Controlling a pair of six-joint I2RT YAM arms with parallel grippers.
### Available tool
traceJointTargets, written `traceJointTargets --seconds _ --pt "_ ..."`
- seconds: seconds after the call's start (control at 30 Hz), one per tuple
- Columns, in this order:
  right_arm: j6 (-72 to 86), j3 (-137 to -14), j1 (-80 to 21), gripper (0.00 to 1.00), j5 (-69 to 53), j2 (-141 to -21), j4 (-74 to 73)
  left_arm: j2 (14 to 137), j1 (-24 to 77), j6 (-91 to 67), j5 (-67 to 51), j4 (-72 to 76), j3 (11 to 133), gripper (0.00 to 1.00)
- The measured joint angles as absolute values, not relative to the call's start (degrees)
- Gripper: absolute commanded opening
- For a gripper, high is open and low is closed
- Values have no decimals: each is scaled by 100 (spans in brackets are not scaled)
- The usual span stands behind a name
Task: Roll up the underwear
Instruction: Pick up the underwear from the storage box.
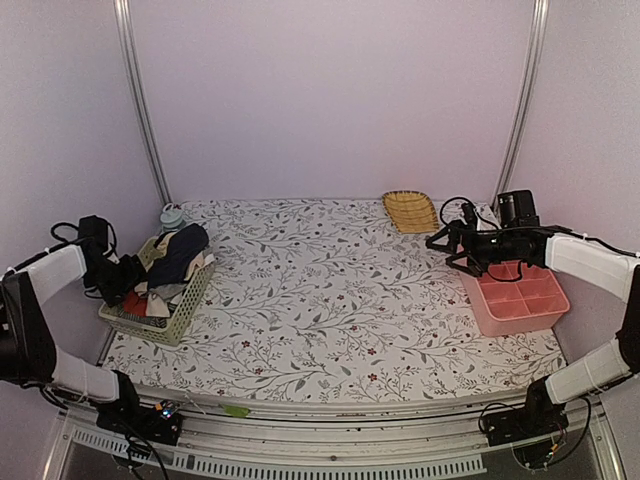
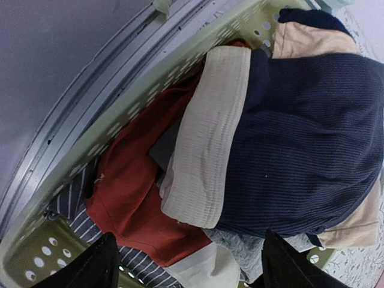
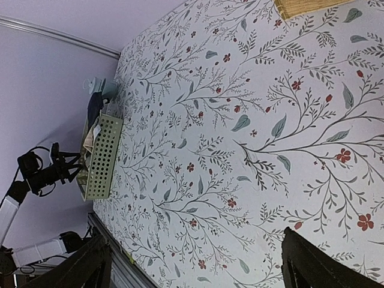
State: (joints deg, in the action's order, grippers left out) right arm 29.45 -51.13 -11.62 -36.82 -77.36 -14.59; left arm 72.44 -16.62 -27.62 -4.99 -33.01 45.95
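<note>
Both grippers have their jaws apart, yet only the left gripper (image 2: pixel 189 267) sits at the basket's (image 1: pixel 180 322) left rim, the underwear (image 2: pixel 312 144) heaped inside just ahead of it, its top dark pair lying along the basket's length, while the right gripper (image 1: pixel 445 252) hangs far right of the basket.

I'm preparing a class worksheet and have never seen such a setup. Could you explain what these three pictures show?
Two robot arms sit side by side. One picture looks down from above and behind them. The other two come from a camera on each wrist. On the floral tablecloth stand a green basket piled with underwear, a pink divided tray and a yellow woven tray. The left gripper hangs open over the basket, facing dark briefs and red briefs. The right gripper is open near the pink tray. Neither holds anything.
</note>
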Motion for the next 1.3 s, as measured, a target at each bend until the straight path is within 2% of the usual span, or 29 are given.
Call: traceJointTargets --seconds 0.17,0.3,0.43,0.6,1.0,1.3 --pt "2958 -5192 -1162 99 -3684 -7767 -1516 7550 -1702 -2921 -742 -2849 4506 70" --pt "2987 -5214 -1162 99 -3686 -7776 -1518 7808 -1704 -3028 -860 -2563 4506 57" --pt "3026 -5214 -1162 99 -3682 -7776 -1533 8007 -1706 -3096 -937 -2394 4554 38" --pt "3061 -5223 -1162 99 -3682 -7802 -1544 8064 -1717 -3155 -1004 -2279 4687 0" --pt "3065 -5618 -1162 99 -3688 -8167 -1557 7660 -1682 -3153 -1385 -2209 5367 0" --pt "3065 -5843 -1162 99 -3800 -8298 -1546 7494 -1186 -3190 -2412 -1970 6536 0"
